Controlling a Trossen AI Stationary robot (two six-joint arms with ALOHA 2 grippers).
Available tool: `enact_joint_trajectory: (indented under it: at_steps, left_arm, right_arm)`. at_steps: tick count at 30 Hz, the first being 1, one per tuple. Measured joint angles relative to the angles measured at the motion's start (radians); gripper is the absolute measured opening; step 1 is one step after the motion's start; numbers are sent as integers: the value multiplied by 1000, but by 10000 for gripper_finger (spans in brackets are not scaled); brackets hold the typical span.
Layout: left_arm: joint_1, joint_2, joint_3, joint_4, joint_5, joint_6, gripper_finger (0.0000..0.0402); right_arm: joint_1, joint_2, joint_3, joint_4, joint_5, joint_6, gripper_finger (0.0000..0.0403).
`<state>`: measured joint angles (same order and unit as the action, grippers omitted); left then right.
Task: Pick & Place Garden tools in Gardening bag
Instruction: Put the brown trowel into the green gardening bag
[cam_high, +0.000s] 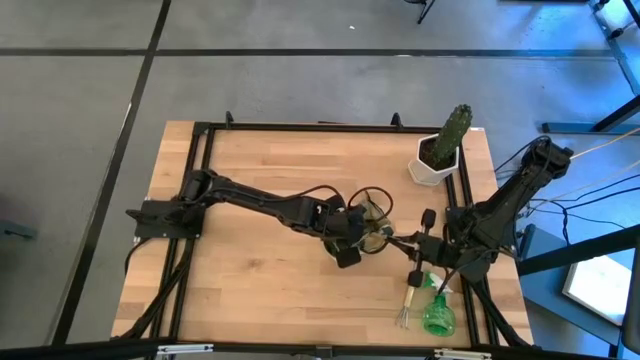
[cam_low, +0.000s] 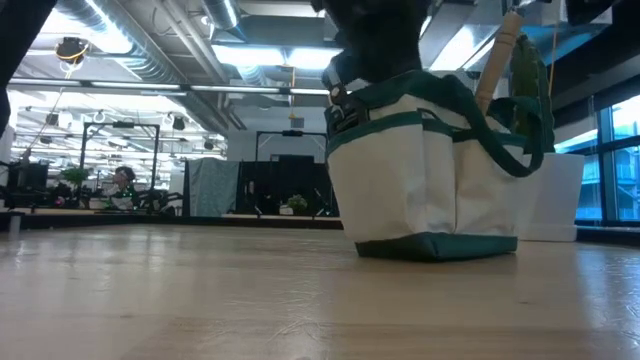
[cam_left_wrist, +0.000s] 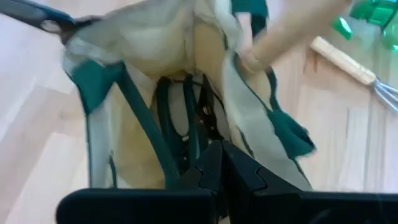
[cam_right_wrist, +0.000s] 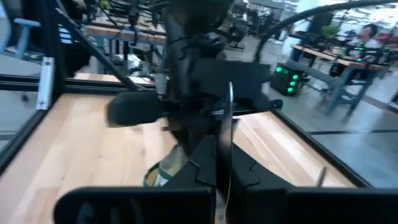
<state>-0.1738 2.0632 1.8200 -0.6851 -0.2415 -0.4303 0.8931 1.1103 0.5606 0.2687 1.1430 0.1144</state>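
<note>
The beige and green gardening bag (cam_high: 375, 215) (cam_low: 430, 180) stands upright on its base mid-table. A wooden tool handle (cam_low: 497, 60) (cam_left_wrist: 292, 31) sticks up at its right side. Dark green loops (cam_left_wrist: 180, 118) lie inside. My left gripper (cam_high: 362, 232) (cam_left_wrist: 221, 158) is shut and slants down into the bag's mouth. My right gripper (cam_high: 397, 240) (cam_right_wrist: 217, 162) is shut and points level at the bag from the table's right. A wooden-handled hand fork (cam_high: 408, 298) (cam_left_wrist: 348, 59) and a green spray bottle (cam_high: 438, 315) lie near the front edge. My left gripper has its shut fingertips (cam_left_wrist: 214, 149) among the dark green loops inside the bag, coming slanting from above and the left. Whether they touch a loop or the cloth I cannot tell. My right gripper is close to the bag's right side, but I cannot tell whether it touches it.
A cactus in a white pot (cam_high: 445, 150) stands at the far right corner, behind the bag in the low view. Bare wood (cam_high: 260, 290) spreads over the table's left and near parts. A black frame rail (cam_high: 330, 127) borders the table.
</note>
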Motion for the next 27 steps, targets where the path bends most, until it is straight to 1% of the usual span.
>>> enact_joint_trajectory:
  at_steps: [9, 16, 22, 25, 27]
  left_arm:
    - [0, 16, 1, 8, 25, 3, 3]
    - [0, 17, 1, 15, 48, 10, 2]
    - [0, 17, 1, 16, 79, 19, 1]
    - [0, 17, 1, 16, 86, 20, 2]
    - [0, 17, 1, 15, 100, 24, 3]
  right_arm:
    - [-21, 11, 0, -17, 10, 4, 2]
    - [-54, 79, 0, 3, 9, 28, 2]
    - [-55, 93, -1, 99, 10, -59, 2]
    - [-46, 93, -1, 145, 43, -120, 2]
    - [-47, 93, -1, 147, 57, -133, 2]
